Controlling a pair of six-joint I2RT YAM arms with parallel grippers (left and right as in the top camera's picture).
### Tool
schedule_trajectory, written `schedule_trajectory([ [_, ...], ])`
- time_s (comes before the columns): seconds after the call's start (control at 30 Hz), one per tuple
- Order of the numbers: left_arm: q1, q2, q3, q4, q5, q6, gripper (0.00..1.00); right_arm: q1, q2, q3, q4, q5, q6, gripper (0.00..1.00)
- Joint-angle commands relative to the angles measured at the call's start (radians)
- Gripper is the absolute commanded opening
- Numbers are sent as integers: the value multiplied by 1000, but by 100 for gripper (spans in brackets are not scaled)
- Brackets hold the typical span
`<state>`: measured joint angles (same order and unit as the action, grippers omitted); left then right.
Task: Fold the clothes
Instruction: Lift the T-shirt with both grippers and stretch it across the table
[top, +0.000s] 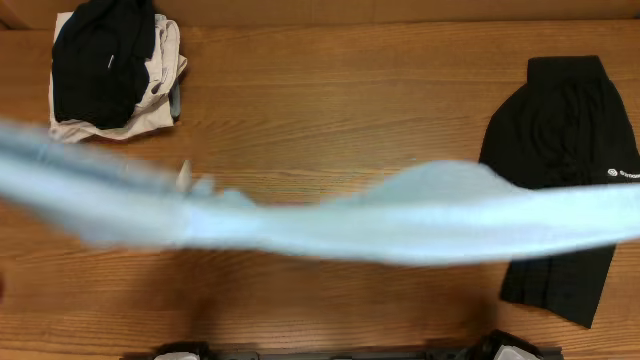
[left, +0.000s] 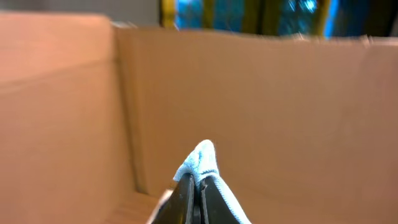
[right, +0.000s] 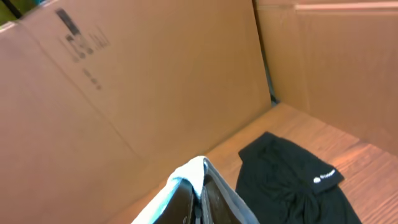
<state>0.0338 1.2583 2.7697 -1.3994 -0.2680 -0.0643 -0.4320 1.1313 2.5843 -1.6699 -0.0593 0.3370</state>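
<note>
A light blue garment (top: 400, 220) hangs stretched across the whole overhead view, high above the table and blurred. My left gripper (left: 199, 182) is shut on one edge of it (left: 200, 157), raised in front of the cardboard wall. My right gripper (right: 200, 182) is shut on another edge (right: 194, 169), also raised. Neither gripper shows in the overhead view; both are outside its frame. A black garment with a small white logo (top: 560, 150) lies crumpled on the table at the right and shows in the right wrist view (right: 292, 186).
A pile of a black garment on a beige one (top: 110, 70) sits at the back left of the wooden table (top: 330, 110). Cardboard walls (left: 280, 112) enclose the table's back and sides.
</note>
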Motion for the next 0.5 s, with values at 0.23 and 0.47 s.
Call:
schedule_trajectory([
  [0.23,5,-24,-35,14,-249,-18,4,-7,21,94,-23,14,-13,4],
  [0.47,5,65,-130,59,-291,-18,4,-7,83,-126,33,-71,-56,4],
])
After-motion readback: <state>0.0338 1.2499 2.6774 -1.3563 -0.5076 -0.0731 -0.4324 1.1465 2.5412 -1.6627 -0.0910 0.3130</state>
